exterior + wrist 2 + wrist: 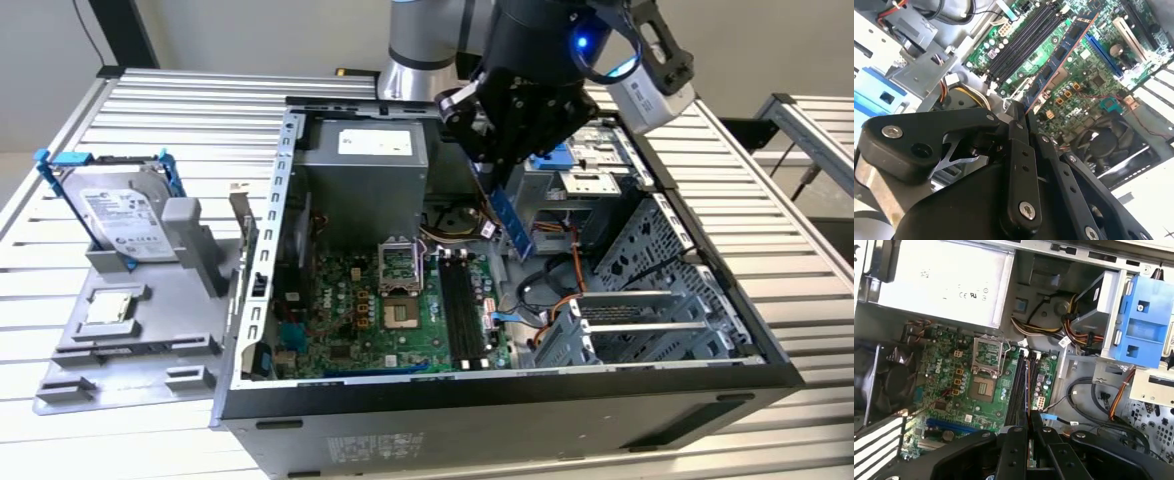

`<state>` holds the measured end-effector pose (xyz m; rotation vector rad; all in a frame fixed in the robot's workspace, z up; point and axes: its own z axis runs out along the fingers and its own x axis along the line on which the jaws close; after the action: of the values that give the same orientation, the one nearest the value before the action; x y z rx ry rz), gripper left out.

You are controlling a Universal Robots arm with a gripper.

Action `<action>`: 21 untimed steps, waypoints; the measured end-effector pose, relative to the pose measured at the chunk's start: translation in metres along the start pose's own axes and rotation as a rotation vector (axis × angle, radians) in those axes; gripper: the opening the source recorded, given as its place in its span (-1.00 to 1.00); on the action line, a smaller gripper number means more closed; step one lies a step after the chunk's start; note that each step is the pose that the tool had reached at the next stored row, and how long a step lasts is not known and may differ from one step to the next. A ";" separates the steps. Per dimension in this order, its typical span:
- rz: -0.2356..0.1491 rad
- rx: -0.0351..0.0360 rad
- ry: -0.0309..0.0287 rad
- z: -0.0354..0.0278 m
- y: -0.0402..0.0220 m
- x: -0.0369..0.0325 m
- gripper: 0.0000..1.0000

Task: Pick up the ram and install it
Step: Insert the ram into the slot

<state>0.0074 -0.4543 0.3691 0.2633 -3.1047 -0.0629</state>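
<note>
My gripper [497, 178] hangs over the middle of the open computer case [534, 400], shut on the ram [513, 226]. The ram is a long blue stick that points down from the fingers toward the green motherboard [358, 312]. Its lower end is in the air, a little to the exterior view's right of the black memory slots [462, 300] and above them. In the second wrist view the ram [1060, 61] runs out from the gripper [1022, 113] across the board. In the first wrist view it appears edge-on [1027, 399] between the fingers [1015, 440], over the memory slots [1019, 382].
A silver hard drive [124, 222] with blue rails stands in a grey holder [127, 340] on the exterior view's left, outside the case. Inside are the power supply [367, 165], the processor socket [400, 268], a metal drive cage [641, 315] and loose cables [574, 265].
</note>
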 end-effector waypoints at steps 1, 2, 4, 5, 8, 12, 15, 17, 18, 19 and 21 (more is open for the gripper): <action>0.005 -0.0004 -0.0003 0.0017 -0.0003 -0.0016 -1.00; 0.010 -0.0008 -0.0005 0.0036 -0.0007 -0.0032 -1.00; 0.018 -0.0013 -0.0009 0.0070 -0.0014 -0.0068 -1.00; 0.022 -0.0016 -0.0012 0.0088 -0.0019 -0.0089 -1.00; 0.029 -0.0039 -0.0050 0.0117 -0.0027 -0.0131 -1.00; 0.033 -0.0056 -0.0128 0.0162 -0.0029 -0.0136 -1.00; 0.041 -0.0051 -0.0178 0.0208 -0.0031 -0.0137 -1.00; 0.050 -0.0047 -0.0211 0.0234 -0.0033 -0.0138 -1.00; 0.055 -0.0045 -0.0227 0.0248 -0.0033 -0.0138 -1.00; 0.060 -0.0045 -0.0235 0.0260 -0.0034 -0.0138 -1.00; 0.061 -0.0035 -0.0235 0.0261 -0.0034 -0.0138 -1.00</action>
<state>0.0209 -0.4542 0.3425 0.1683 -3.1330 -0.0707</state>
